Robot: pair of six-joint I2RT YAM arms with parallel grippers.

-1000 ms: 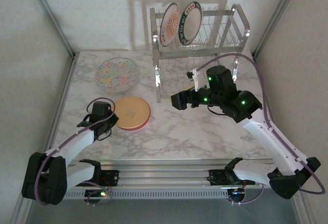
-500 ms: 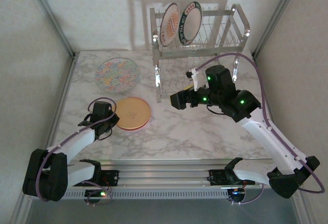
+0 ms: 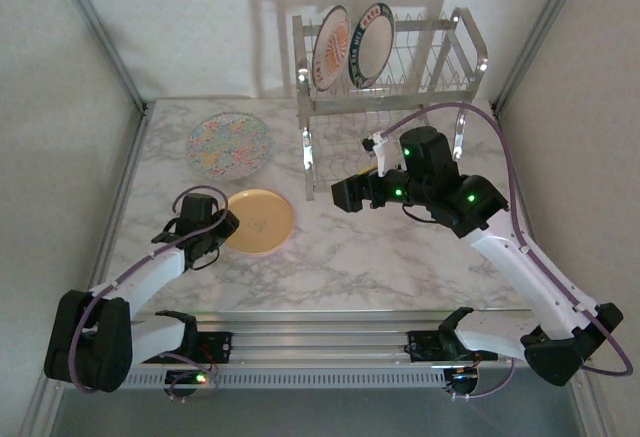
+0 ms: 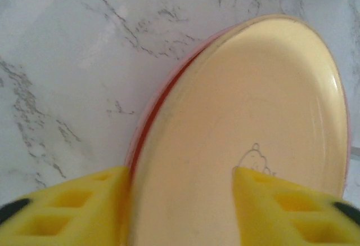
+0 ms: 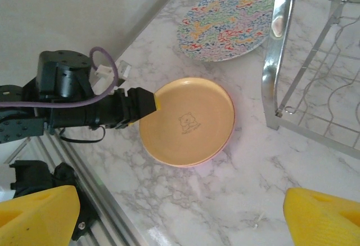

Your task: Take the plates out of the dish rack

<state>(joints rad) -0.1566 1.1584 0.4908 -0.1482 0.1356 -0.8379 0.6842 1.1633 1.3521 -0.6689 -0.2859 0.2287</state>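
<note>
A yellow plate (image 3: 259,221) (image 4: 253,116) (image 5: 188,121) lies flat on a pink plate (image 4: 161,97), of which only the rim peeks out, on the marble table. My left gripper (image 3: 228,223) (image 4: 180,175) (image 5: 151,101) is open at the plate's near-left rim. One finger is outside the rim and the other is over the plate's face. A floral plate (image 3: 229,145) (image 5: 228,14) lies flat behind them. In the dish rack's (image 3: 470,52) top tier stand an orange-sunburst plate (image 3: 330,49) and a green-rimmed plate (image 3: 372,43). My right gripper (image 3: 345,195) (image 5: 180,195) hovers open and empty before the rack's lower tier.
The rack's chrome end frame (image 5: 279,49) and lower wire shelf stand just right of the stacked plates. Bare marble (image 3: 380,257) stretches across the front and right of the table. The metal rail with the arm bases (image 3: 330,342) runs along the near edge.
My left gripper has opened and the yellow plate has settled flat onto the pink one. The right arm has barely moved.
</note>
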